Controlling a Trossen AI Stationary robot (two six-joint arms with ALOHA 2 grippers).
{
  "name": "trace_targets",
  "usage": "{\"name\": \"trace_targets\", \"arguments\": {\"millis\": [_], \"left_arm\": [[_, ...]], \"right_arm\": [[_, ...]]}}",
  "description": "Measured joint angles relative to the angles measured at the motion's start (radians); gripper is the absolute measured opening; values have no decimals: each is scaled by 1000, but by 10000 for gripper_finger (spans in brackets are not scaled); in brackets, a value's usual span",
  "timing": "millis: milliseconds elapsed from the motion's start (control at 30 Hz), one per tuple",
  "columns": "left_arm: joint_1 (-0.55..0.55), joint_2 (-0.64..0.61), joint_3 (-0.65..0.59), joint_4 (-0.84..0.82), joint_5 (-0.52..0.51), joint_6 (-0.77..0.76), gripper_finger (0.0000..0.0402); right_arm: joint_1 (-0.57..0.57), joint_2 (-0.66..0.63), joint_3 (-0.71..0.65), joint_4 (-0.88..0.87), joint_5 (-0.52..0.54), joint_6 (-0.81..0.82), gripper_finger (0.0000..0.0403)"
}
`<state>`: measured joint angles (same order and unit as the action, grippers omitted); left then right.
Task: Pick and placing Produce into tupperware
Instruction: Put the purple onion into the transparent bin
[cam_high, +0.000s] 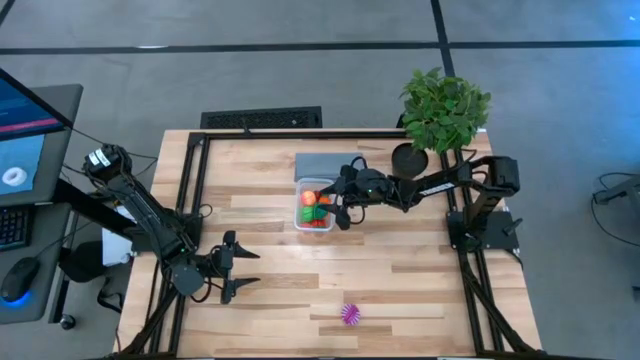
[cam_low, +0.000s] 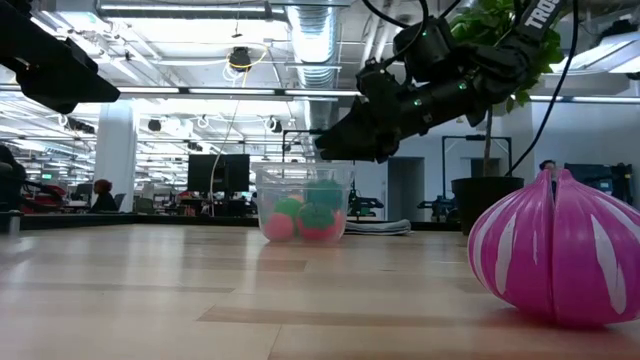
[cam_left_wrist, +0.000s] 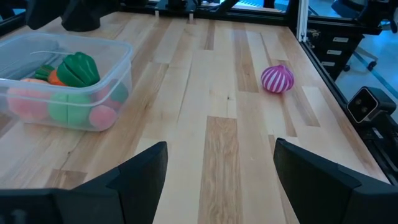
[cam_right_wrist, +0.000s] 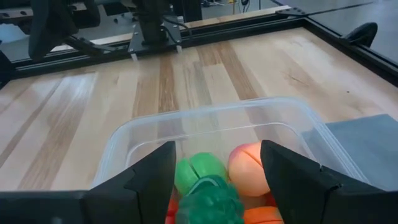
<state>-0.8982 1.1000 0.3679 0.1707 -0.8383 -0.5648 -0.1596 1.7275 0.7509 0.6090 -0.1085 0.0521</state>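
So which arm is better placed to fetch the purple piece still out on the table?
Probably the left. Its open gripper waits low on the near side, facing the purple piece with bare table between. The right gripper hangs open over the tub, farther away.

potted plant (cam_high: 444, 108) — grey pad (cam_high: 325, 165), keyboard (cam_high: 262, 119)

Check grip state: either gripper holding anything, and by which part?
Nothing held. Right gripper is open above the tupperware; left gripper is open over bare table, short of the purple ball.
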Motion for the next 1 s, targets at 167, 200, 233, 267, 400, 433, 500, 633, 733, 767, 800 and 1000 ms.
{"name": "trace_targets", "arguments": {"millis": [167,200,233,267,400,433,500,633,733,767,800,1000], "left_arm": [[0,0,0,0,0,0,281],[0,0,0,0,0,0,281],[0,0,0,0,0,0,281],[0,0,0,0,0,0,281],[0,0,0,-4,0,0,281],[0,0,0,-6,0,0,281],[0,0,0,-8,0,-2,281],[0,0,-27,16,-24,-28,281],[1,0,-82,72,-85,-107,281],[3,0,-103,90,-96,-129,281],[4,0,-125,108,-100,-145,281],[4,0,-222,298,-106,-151,281]], "right_arm": [[0,0,0,9,0,0,261],[0,0,0,13,-4,0,261],[0,0,0,18,-18,0,261],[1,0,0,25,-38,0,261],[19,-5,0,44,-137,0,261],[25,-14,0,33,-154,0,261],[42,-32,0,28,-165,-7,261],[79,-102,-1,-61,-164,-50,261],[116,-176,0,-156,-164,-61,261],[131,-199,0,-190,-164,-61,261],[147,-224,0,-237,-164,-61,261],[284,-316,-1,-465,-67,-46,261]]}}
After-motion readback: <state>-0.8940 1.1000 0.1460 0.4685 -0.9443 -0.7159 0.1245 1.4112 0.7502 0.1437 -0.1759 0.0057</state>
